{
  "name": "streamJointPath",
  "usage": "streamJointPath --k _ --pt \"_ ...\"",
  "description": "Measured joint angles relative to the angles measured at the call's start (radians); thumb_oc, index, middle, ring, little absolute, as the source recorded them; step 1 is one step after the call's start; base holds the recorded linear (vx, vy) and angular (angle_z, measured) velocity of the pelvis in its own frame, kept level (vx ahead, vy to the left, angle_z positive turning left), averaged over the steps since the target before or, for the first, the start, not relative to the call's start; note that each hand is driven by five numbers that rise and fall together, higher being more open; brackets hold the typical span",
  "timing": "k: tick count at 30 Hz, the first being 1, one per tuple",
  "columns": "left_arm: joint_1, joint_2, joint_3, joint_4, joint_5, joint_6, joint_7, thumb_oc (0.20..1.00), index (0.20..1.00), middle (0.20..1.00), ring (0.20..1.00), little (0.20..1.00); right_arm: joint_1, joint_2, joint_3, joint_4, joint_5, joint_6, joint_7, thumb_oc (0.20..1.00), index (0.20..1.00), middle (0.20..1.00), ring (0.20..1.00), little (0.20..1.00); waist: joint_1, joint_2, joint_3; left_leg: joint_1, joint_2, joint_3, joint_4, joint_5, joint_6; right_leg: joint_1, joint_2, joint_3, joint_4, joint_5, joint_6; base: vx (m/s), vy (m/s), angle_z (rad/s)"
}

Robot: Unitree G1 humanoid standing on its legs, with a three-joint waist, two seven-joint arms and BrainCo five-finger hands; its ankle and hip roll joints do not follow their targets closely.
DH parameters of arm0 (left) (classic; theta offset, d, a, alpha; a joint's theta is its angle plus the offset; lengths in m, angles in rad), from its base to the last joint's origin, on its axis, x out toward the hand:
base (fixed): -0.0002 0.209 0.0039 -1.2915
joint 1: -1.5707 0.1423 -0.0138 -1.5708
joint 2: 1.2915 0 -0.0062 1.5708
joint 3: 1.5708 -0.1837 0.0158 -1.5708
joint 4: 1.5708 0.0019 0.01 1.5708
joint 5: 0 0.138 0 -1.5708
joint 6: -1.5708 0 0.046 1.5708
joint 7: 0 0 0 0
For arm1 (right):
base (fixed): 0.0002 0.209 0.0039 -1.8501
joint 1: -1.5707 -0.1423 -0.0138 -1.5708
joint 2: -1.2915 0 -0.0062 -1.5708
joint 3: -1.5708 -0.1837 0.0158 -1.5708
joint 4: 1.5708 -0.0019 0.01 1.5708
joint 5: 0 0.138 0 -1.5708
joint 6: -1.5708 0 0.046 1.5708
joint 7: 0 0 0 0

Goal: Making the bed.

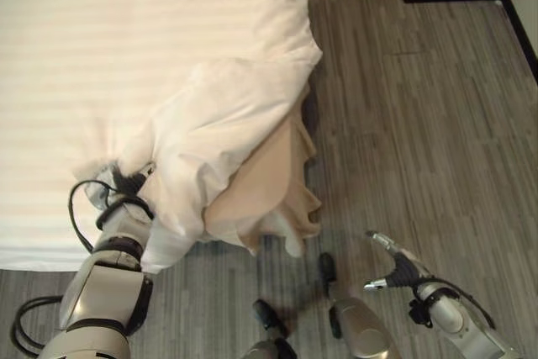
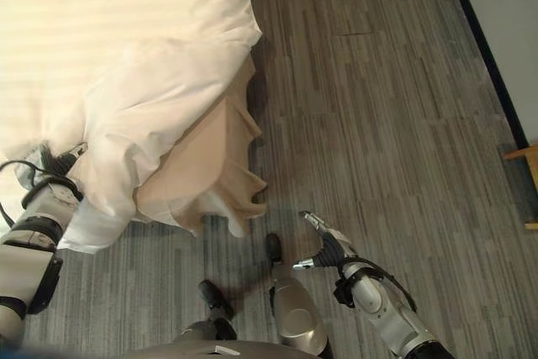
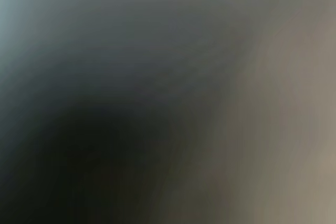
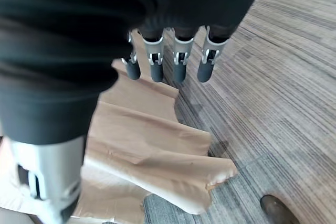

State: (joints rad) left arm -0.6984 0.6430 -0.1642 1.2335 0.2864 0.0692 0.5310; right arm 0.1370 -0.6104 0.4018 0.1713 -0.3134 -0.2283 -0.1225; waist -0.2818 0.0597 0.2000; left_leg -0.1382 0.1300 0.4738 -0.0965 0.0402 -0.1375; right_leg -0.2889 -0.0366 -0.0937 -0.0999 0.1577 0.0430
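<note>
Grey plank floor (image 1: pixel 403 124) beside bed (image 1: pixel 67 56); left hand (image 1: pixel 126 182) buried under bunched white duvet (image 1: pixel 218 115), grip unclear; right hand (image 1: pixel 395 268) over floor, fingers relaxed, empty; beige bed skirt (image 4: pixel 147 150) hangs at corner.

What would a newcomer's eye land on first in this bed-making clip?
Most likely the rumpled white duvet bunched at the bed's near corner, with a tan bed skirt spilling out beneath it toward the grey wood floor. The left hand is buried in the duvet's folds, while the right hand hangs open above the floor.
</note>
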Motion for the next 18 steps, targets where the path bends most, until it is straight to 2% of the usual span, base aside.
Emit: streamJointPath --k 1,2,3,4,5,6,7,8,10,11,14,15,18 --pt "0.02 -0.043 0.021 -0.067 -0.027 0.005 -0.007 0.2 0.2 0.2 0.2 0.2 0.007 -0.007 -0.003 -0.001 0.0 0.0 0.0 1.0 1.0 1.0 1.0 1.0 0.021 -0.005 0.001 0.02 -0.006 -0.026 0.002 -0.002 0.0 0.01 0.001 0.019 0.0 0.001 0.001 -0.09 -0.027 -0.36" --pt "0.05 -0.095 0.033 -0.156 -0.069 0.0 -0.006 0.2 0.2 0.2 0.2 0.2 0.021 -0.023 -0.001 0.003 0.0 0.004 0.001 1.0 1.0 1.0 1.0 1.0 0.061 -0.008 0.004 0.045 -0.011 -0.112 -0.004 -0.006 -0.005 0.025 -0.005 0.042 0.0 0.002 0.002 -0.1 0.007 -0.41" --pt "0.07 -0.142 0.032 -0.18 -0.082 -0.019 -0.01 0.2 0.2 0.2 0.2 0.2 0.014 -0.034 0.001 0.011 0.0 0.004 0.002 1.0 1.0 1.0 1.0 1.0 0.068 -0.006 0.007 0.063 -0.015 -0.207 -0.004 -0.008 -0.007 0.038 -0.01 0.05 0.0 0.003 0.005 -0.1 0.052 -0.34" --pt "0.086 -0.163 0.022 -0.236 -0.094 -0.006 -0.006 0.2 0.2 0.2 0.2 0.2 0.012 -0.031 -0.006 0.013 -0.001 0.006 0.001 1.0 1.0 1.0 1.0 1.0 0.068 -0.012 0.01 0.077 -0.007 -0.226 0.008 -0.024 -0.031 0.04 -0.024 0.047 -0.001 0.002 0.009 -0.04 0.111 -0.13" --pt "0.123 -0.173 0.007 -0.377 -0.099 0.003 -0.005 0.2 0.2 0.2 0.2 0.2 0.02 -0.016 -0.026 0.019 -0.001 0.007 -0.001 1.0 1.0 1.0 1.0 1.0 0.066 -0.023 0.018 0.079 -0.011 -0.233 0.053 -0.052 -0.068 0.047 -0.039 0.047 0.0 0.003 0.011 -0.01 0.096 0.23" --pt "0.123 -0.197 -0.092 -0.48 -0.084 -0.006 -0.003 0.2 0.2 0.2 0.2 0.2 0.038 -0.002 -0.051 0.042 0.0 0.007 -0.007 1.0 1.0 1.0 1.0 1.0 0.044 -0.02 0.019 0.098 -0.008 -0.172 0.051 -0.05 -0.058 0.06 -0.051 0.034 0.0 0.002 0.02 0.01 0.134 0.51" --pt "0.075 -0.248 -0.226 -0.493 -0.038 -0.047 -0.014 0.2 0.2 0.2 0.2 0.2 0.029 -0.012 -0.042 0.087 -0.001 0.018 -0.002 1.0 1.0 1.0 1.0 1.0 0.019 0.01 0.017 0.161 0.007 -0.149 -0.005 -0.07 -0.027 0.077 -0.045 0.015 -0.001 -0.002 0.041 0.01 0.135 0.46" --pt "0.055 -0.284 -0.23 -0.496 -0.026 -0.046 -0.015 0.2 0.2 0.2 0.2 0.2 0.019 0.007 -0.044 0.094 -0.001 0.023 -0.003 1.0 1.0 1.0 1.0 1.0 0.009 0.006 0.022 0.164 0.001 -0.146 -0.005 -0.098 -0.01 0.078 -0.045 0.017 -0.003 0.005 0.061 0.02 0.193 0.13" --pt "0.061 -0.333 -0.251 -0.534 -0.026 -0.045 -0.016 0.2 0.2 0.2 0.2 0.2 0.008 0.062 -0.037 0.12 -0.001 0.021 -0.01 1.0 1.0 1.0 1.0 1.0 -0.007 -0.031 0.034 0.19 -0.033 -0.131 -0.005 -0.101 0.007 0.093 -0.07 0.037 -0.001 0.026 0.076 -0.03 0.151 -0.23" --pt "0.095 -0.4 -0.302 -0.588 -0.028 -0.045 -0.028 0.2 0.2 0.2 0.2 0.2 0.011 0.111 -0.008 0.177 -0.001 0.029 -0.021 1.0 1.0 1.0 1.0 1.0 -0.014 -0.052 0.033 0.231 -0.059 -0.112 -0.004 -0.114 0.027 0.12 -0.09 0.067 0.0 0.041 0.085 -0.06 0.13 -0.45" --pt "0.158 -0.443 -0.354 -0.662 -0.031 -0.079 -0.068 0.2 0.2 0.2 0.2 0.2 0.02 0.13 0.036 0.21 -0.003 0.041 -0.025 1.0 1.0 1.0 1.0 1.0 -0.024 -0.07 0.027 0.257 -0.084 -0.072 -0.004 -0.136 0.042 0.121 -0.11 0.112 0.0 0.046 0.102 -0.08 0.11 -0.46" --pt "0.207 -0.453 -0.378 -0.716 -0.053 -0.08 -0.081 0.2 0.2 0.2 0.2 0.2 0.038 0.154 0.036 0.233 -0.003 0.047 -0.036 1.0 1.0 1.0 1.0 1.0 -0.027 -0.083 0.024 0.268 -0.092 -0.056 -0.004 -0.14 0.045 0.123 -0.111 0.133 0.0 0.052 0.111 -0.13 0.09 -0.34" --pt "0.284 -0.464 -0.457 -0.736 -0.164 -0.09 -0.132 0.2 0.2 0.2 0.2 0.2 0.057 0.196 0.036 0.291 -0.012 0.077 -0.06 1.0 1.0 1.0 1.0 1.0 -0.028 -0.113 0.02 0.288 -0.099 -0.041 0.002 -0.145 0.048 0.135 -0.106 0.139 0.012 0.066 0.126 -0.15 0.056 -0.18"
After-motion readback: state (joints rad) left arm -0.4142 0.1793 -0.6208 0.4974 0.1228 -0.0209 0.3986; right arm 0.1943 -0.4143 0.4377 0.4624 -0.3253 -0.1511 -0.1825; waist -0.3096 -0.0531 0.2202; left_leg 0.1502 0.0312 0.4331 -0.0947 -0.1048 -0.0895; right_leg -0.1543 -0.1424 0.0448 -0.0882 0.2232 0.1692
